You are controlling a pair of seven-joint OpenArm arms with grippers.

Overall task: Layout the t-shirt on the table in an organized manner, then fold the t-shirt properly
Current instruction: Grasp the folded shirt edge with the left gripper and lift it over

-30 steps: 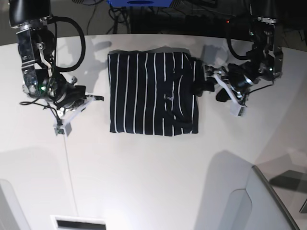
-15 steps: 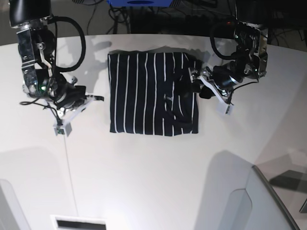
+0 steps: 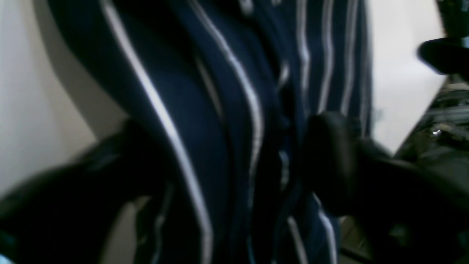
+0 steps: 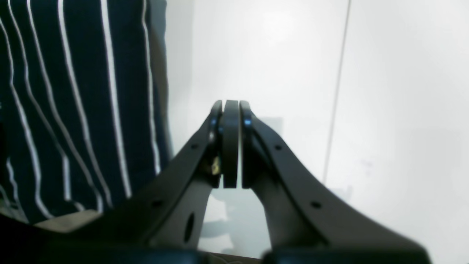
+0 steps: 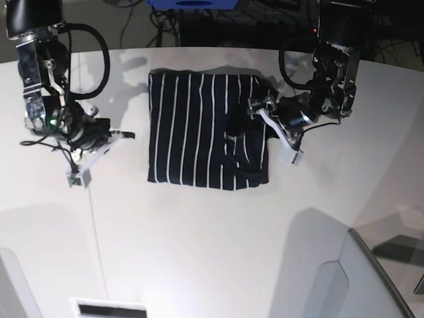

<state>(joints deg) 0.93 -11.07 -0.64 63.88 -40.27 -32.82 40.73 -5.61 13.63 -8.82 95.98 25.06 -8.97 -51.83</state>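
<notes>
T-shirt (image 5: 209,129) lies folded on the table (image 5: 199,252), we see its side edge bunched between the left gripper's (image 5: 255,119) part-open jaws, right gripper (image 4: 230,146) closed, empty, well apart.

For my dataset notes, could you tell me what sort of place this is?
Probably a robotics lab bench: two arms work a striped t-shirt on a bare white table, with cables behind.

No readable text, label, brand, number or sign appeared in any view. The dark navy fabric t-shirt with thin white stripes (image 5: 209,129) bore only its stripes, and the smooth white matte table (image 5: 199,245) carried just a thin seam line.
</notes>
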